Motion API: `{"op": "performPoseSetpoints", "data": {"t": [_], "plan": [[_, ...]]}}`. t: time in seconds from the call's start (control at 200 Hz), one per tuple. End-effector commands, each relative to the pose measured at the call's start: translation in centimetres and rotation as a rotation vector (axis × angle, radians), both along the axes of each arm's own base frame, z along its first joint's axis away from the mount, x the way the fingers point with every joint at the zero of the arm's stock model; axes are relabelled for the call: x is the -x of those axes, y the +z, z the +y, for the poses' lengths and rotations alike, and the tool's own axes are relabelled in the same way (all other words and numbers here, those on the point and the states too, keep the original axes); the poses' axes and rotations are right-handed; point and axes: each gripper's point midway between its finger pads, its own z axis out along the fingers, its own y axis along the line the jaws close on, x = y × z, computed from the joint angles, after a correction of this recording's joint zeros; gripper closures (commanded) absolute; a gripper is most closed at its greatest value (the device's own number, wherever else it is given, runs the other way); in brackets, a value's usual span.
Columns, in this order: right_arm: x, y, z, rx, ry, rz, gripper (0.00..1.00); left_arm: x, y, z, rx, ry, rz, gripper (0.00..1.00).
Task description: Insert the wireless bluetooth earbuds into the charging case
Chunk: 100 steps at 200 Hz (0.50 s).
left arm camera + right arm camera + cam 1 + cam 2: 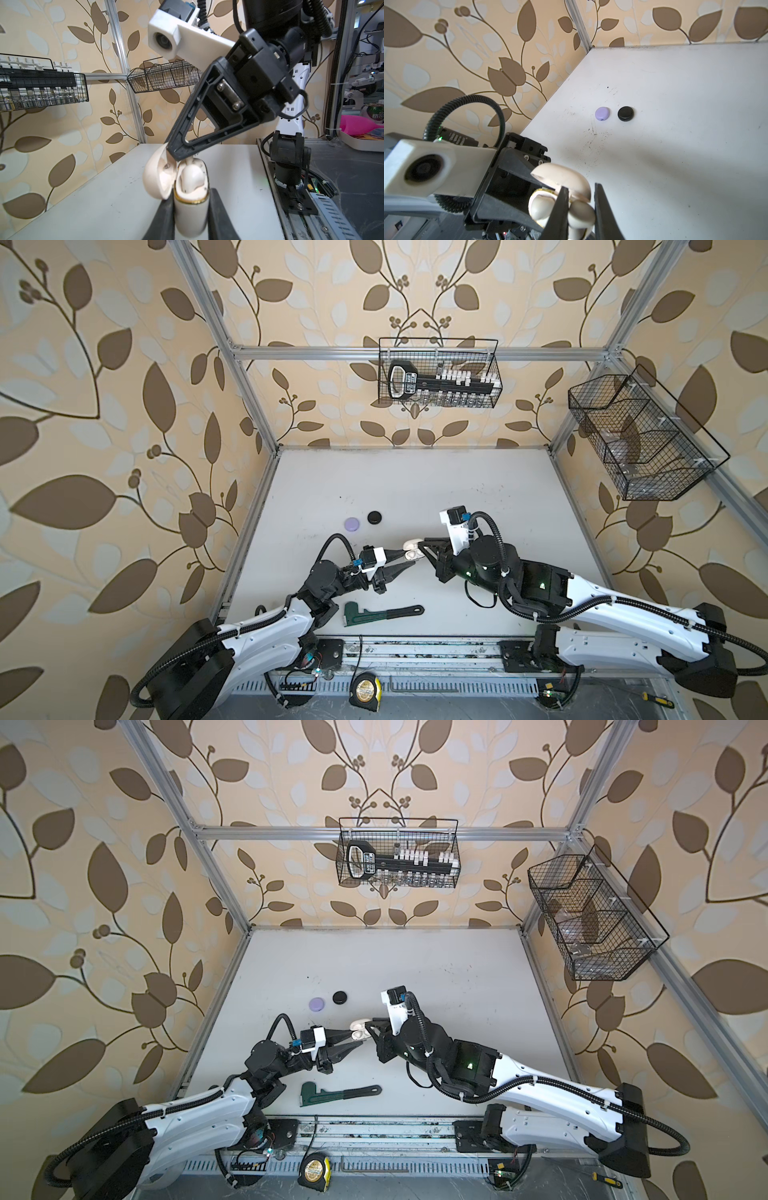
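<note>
White stemmed plastic earbud sits pinched between the narrow fingers of my right gripper, just over the open cream-white charging case. Only the right wrist view shows that pinch; the left wrist view shows my finger's flank instead. My left gripper clamps the case body, its lid swung open. A second white earbud lies seated inside. A lilac round case and a black round case lie well apart from it.

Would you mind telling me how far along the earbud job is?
Apparently done: lilac case and black case lie closed, no loose earbuds visible. In hand: left gripper holds the open white case while right gripper seats a white earbud. Remaining: release it, close the lid.
</note>
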Motion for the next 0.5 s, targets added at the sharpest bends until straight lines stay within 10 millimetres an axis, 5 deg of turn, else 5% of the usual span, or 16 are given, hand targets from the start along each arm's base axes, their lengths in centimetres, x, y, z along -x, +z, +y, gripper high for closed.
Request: {"op": "performPoseSetpoints", "data": {"t": [0.0, 0.495], "plan": [[-0.9, -0.6, -1.7, -0.019, -0.158, 0.048, 0.97, -1.7, 0.5, 1.0, 0.025, 0.111, -0.032, 1.00], [-1.0, 0.1, -1.3, -0.091, -0.257, 0.013, 1.00, -1.7, 0.4, 1.2, 0.025, 0.125, -0.045, 1.00]]}}
